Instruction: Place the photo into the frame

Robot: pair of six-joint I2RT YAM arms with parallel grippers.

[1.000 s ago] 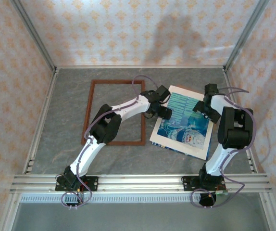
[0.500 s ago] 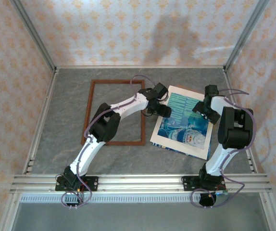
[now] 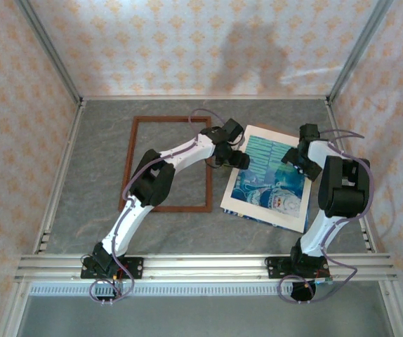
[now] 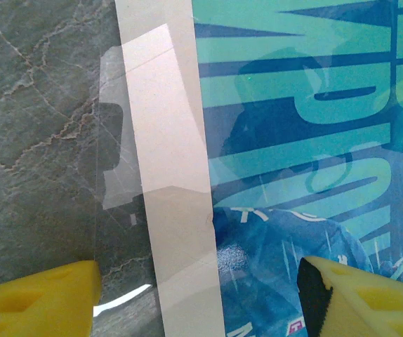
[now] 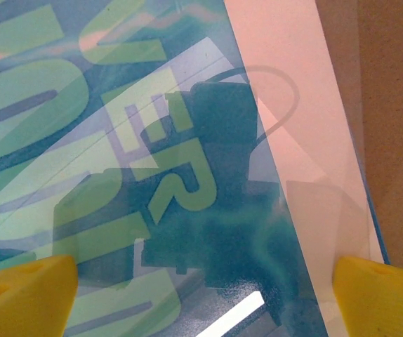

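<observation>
While both claws hang over the stack on the right of the table [image 3: 103, 154], the frame [image 3: 127, 165] lies flat on the far side of the left gripper [image 3: 238, 158] from the right gripper [image 3: 293, 158], with grey table showing through its opening. The left arm crosses the frame's right rail, and the claw itself is just past that rail, over the stack's left edge. The photo [image 3: 272, 184] lies face up between and beneath the two claws, slightly skewed against the frame and not touching it. Left wrist view: left gripper [image 4: 198, 298] is part open, nothing pinched, yellow fingertips [image 4: 36, 302] at the bottom corners. One tip is over bare table [image 4: 33, 140] and the other over the photo [image 4: 314, 140], so the cream mat [image 4: 166, 175] strip runs down between them. A faint clear edge shows over the table just outside the mat; looks like a transparent sheet on top, can't confirm. Right wrist view: right gripper [image 5: 205, 291] is spread wide and holds nothing. The photo [image 5: 117, 140] and its pale lettering lie under one tip, the mat [image 5: 293, 105] border near the other. The brown backing board [image 5: 384, 105] sticks out beyond that, on the claw's outer side. Whether the tips touch the surface, I can't tell in either wrist view.
</observation>
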